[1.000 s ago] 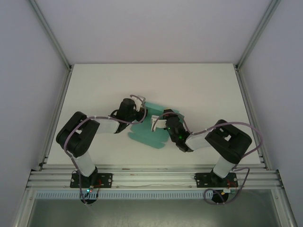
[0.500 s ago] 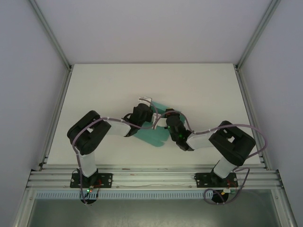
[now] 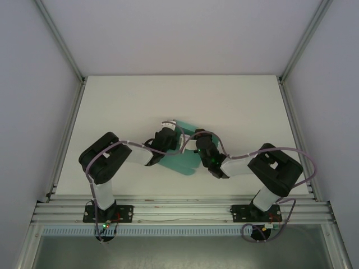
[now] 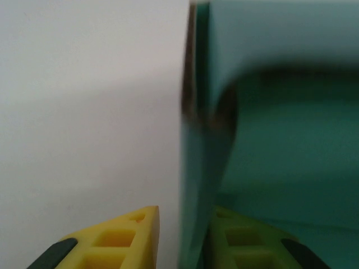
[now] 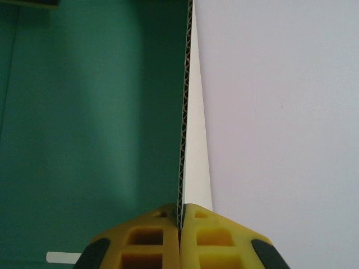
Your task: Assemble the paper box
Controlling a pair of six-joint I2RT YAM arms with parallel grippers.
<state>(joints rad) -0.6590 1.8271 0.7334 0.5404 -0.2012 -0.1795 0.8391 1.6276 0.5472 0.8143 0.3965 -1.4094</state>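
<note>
The teal-green paper box [image 3: 178, 160] lies part-folded at the table's middle, between both arms. In the left wrist view one of its panels [image 4: 196, 185] stands upright on edge, blurred and very close. My left gripper [image 4: 185, 216] is open and straddles that panel, one yellow finger [image 4: 120, 238] outside on the white table, the other [image 4: 252, 241] on the teal inner side. My right gripper [image 5: 180, 210] is shut on the corrugated edge of another upright panel [image 5: 95, 112], teal to its left and white table to its right. From above, the two grippers [image 3: 168, 133] [image 3: 193, 143] sit close together over the sheet.
The white table [image 3: 123, 101] stretches open behind and to both sides of the box. Aluminium posts [image 3: 70, 131] [image 3: 294, 131] line the left and right edges, and a rail [image 3: 179, 210] runs along the front by the arm bases.
My left arm has lowered and turned its gripper at the box's left panel. The right gripper has kept its pinch and barely shifted.
</note>
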